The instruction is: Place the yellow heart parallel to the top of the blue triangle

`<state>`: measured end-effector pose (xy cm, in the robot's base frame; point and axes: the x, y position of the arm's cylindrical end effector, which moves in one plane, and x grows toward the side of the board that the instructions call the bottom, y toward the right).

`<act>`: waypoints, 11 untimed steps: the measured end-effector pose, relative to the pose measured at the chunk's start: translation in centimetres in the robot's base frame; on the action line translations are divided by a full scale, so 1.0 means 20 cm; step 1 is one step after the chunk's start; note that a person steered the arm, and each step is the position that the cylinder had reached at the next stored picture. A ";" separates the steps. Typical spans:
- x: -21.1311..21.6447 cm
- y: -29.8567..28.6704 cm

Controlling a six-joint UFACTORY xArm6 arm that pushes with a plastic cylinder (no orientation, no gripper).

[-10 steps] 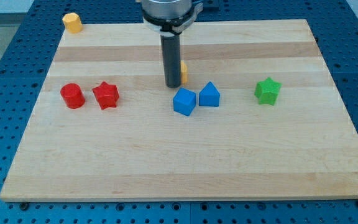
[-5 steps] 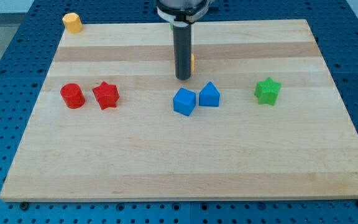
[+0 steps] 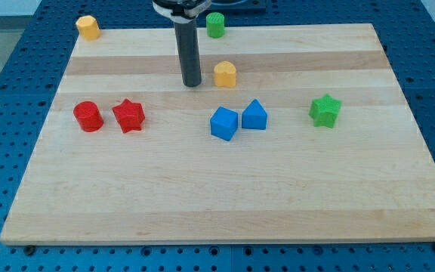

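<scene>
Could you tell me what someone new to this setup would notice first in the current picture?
The dark rod coming down from the view's top stands out first, my tip resting on the pale wooden board just left of the small yellow heart block, with a gap between them. Below and right of the heart sit the blue cube and the blue triangle block, side by side. A red cylinder and a red star pair up at the view's left.

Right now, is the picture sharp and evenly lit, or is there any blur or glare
Camera view: sharp throughout, the yellow heart and blue triangle crisp-edged; lighting soft and even, only faint shadows beneath blocks; no glare on the wooden board; my tip shows no motion blur.
</scene>
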<state>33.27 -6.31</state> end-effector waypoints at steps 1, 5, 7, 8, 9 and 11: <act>-0.15 0.10; -0.11 0.08; -0.12 0.08; -0.12 0.08; -0.11 0.09; -0.06 0.11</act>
<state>32.17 -4.18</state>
